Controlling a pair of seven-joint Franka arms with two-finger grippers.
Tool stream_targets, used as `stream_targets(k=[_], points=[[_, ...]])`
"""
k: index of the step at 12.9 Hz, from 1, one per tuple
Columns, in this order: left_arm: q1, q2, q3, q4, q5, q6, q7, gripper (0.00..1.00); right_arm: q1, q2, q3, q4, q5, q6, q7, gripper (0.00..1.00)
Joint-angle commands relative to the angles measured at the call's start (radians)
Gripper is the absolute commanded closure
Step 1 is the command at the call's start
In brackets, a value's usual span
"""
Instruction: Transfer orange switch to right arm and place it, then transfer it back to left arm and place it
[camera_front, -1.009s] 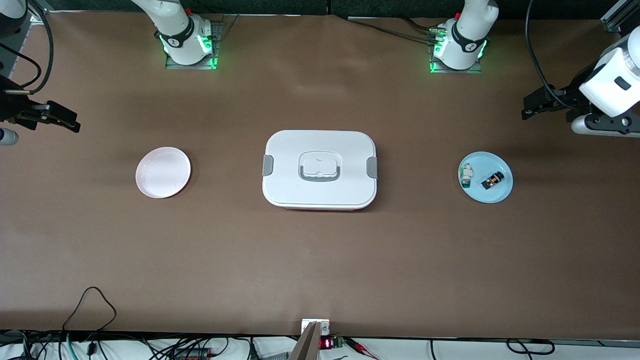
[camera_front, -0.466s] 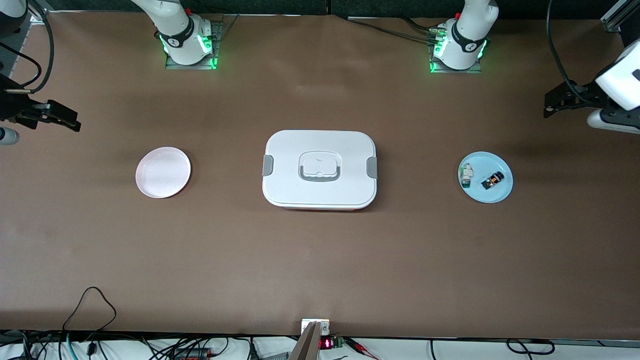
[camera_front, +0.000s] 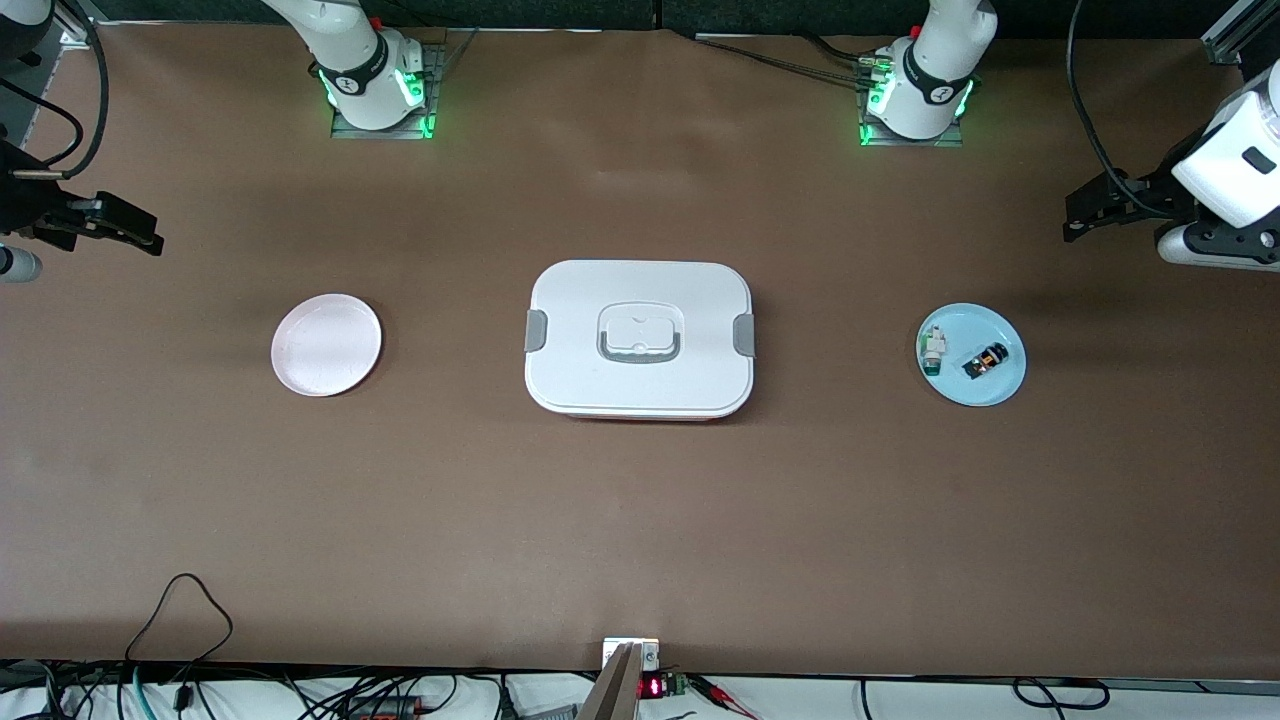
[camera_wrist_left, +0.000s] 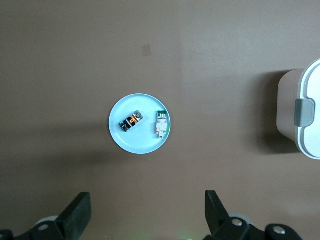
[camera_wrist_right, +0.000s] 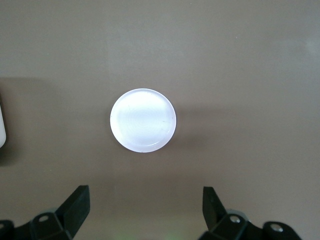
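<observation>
Lying on the blue plate (camera_front: 995, 388), the tiny black-and-orange orange switch (camera_front: 985, 360); both arms' jaws spread, empty.

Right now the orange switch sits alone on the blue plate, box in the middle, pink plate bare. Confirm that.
Not alone. In the left wrist view the orange switch shares the blue plate with a white-and-green component beside it. The rest holds: the box is in the middle and the pink plate is bare.
</observation>
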Motion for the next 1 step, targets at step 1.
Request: stream_targets(k=[1], points=[[0.007,-0.014,-0.005,-0.018,-0.006,0.016,-0.008,0.00,0.003,-0.009,0.000,0.007,0.004,-0.019,0.007,0.00]])
